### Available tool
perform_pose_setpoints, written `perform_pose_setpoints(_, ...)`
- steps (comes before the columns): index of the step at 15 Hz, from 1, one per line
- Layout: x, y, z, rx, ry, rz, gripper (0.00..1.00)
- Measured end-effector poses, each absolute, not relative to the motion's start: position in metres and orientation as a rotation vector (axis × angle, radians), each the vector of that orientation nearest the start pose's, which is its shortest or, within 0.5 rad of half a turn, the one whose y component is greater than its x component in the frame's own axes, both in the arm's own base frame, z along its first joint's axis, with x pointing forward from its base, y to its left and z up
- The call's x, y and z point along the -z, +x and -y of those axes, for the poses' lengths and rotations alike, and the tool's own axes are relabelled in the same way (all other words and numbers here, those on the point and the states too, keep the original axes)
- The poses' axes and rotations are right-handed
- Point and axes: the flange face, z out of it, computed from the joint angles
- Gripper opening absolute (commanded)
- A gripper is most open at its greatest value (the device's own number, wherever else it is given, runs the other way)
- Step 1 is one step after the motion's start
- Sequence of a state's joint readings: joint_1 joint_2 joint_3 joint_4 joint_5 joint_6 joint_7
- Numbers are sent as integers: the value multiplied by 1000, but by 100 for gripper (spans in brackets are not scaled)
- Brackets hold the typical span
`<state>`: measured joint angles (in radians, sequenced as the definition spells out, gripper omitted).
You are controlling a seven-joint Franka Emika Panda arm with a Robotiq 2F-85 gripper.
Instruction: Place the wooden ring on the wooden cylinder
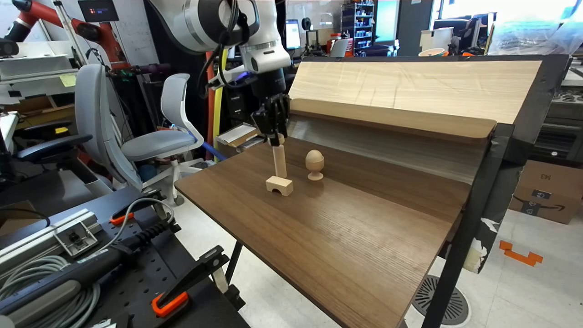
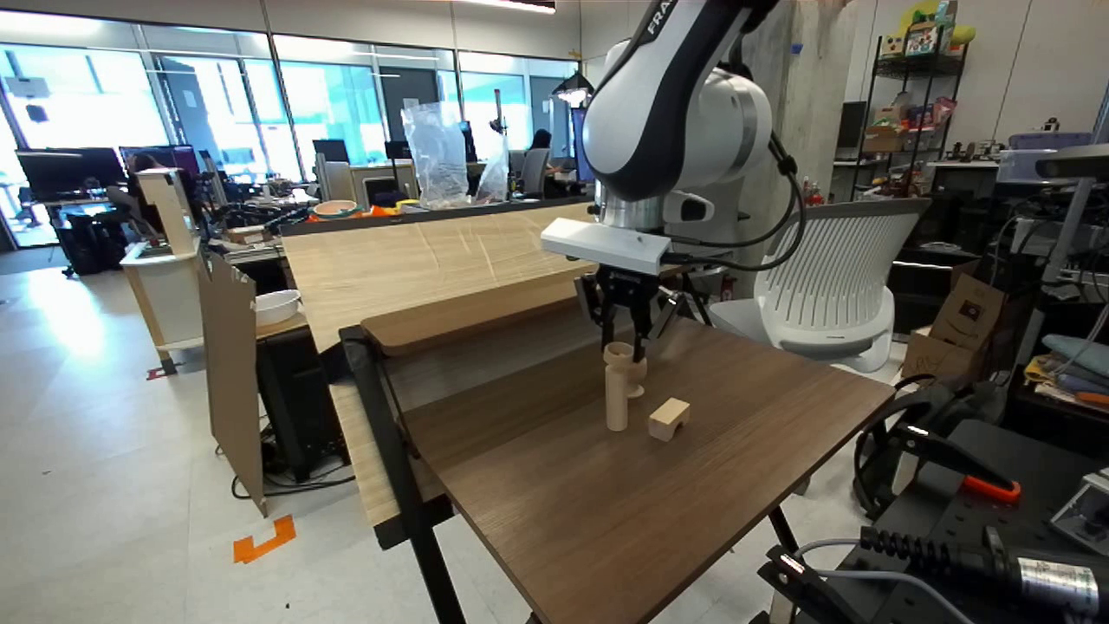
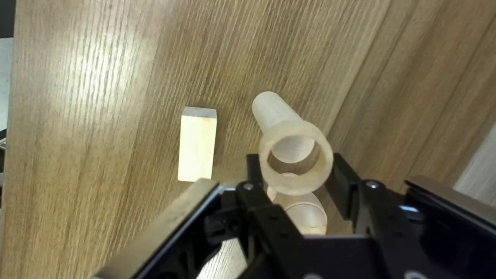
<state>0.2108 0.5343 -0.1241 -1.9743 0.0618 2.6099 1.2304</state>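
In the wrist view the gripper (image 3: 295,160) clamps the wooden ring (image 3: 295,185), and the top of the wooden cylinder (image 3: 276,112) shows off-centre through it — unless that is only slanted viewing, lowering here could snag the rim and tip the cylinder. In an exterior view the cylinder stands upright, well in from the edges of the table (image 2: 693,485), the ring just above or touching its top. In an exterior view a block (image 1: 279,184) flanks it toward the front edge, an egg-shaped knob (image 1: 314,164) toward the edge beneath the shelf (image 1: 391,117) — either could be struck if it topples.
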Motion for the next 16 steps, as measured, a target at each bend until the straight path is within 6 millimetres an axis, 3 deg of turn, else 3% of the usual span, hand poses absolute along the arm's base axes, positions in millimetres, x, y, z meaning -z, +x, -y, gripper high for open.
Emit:
perform_pose_setpoints(12,-196,629,-60,154,-2584,-1710,20)
perform_pose_setpoints(13,-196,630,-60,156,-2583,-1710,27)
perform_pose_setpoints(14,-196,631,-60,157,-2582,-1710,60)
perform_pose_setpoints(15,-196,631,-61,158,-2582,-1710,72)
perform_pose_setpoints(16,-196,631,-61,158,-2582,-1710,78)
